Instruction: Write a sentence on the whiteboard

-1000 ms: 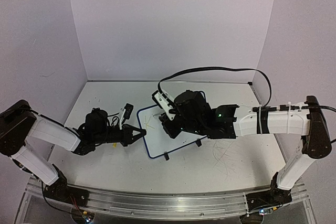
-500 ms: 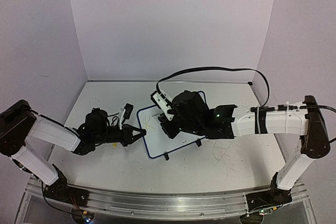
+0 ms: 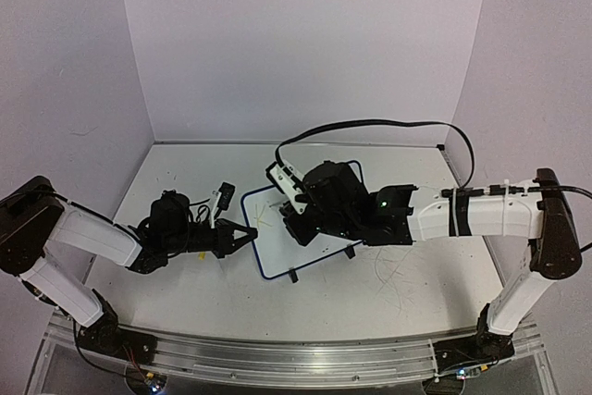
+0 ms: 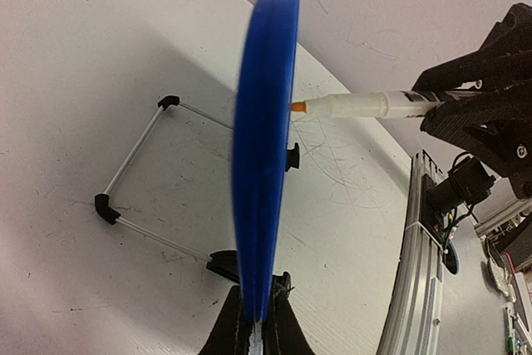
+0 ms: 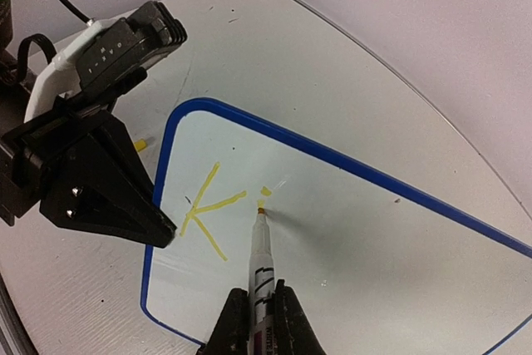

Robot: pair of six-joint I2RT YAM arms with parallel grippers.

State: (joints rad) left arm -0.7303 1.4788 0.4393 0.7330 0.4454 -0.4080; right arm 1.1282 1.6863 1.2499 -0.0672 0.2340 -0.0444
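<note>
The whiteboard (image 3: 268, 245) with its thin blue frame stands tilted on the table between the arms. My left gripper (image 3: 244, 233) is shut on its left edge, seen edge-on as a blue band in the left wrist view (image 4: 264, 164) between the jaws (image 4: 264, 312). My right gripper (image 5: 259, 303) is shut on a white marker (image 5: 261, 259), which also shows in the left wrist view (image 4: 366, 106). Its yellow tip touches the board (image 5: 382, 230). The sentence is a yellow "K" (image 5: 204, 209) plus a dot (image 5: 265, 190) and a short stroke at the tip.
The board's wire stand (image 4: 133, 180) with black feet (image 3: 292, 275) rests on the scuffed tabletop. Grey scratch marks (image 3: 398, 275) lie right of the board. A small yellow piece (image 5: 141, 145) lies by the left gripper. An aluminium rail (image 3: 296, 358) runs along the near edge.
My right gripper with the marker has barely moved over the board. The left arm and the board have not moved.
</note>
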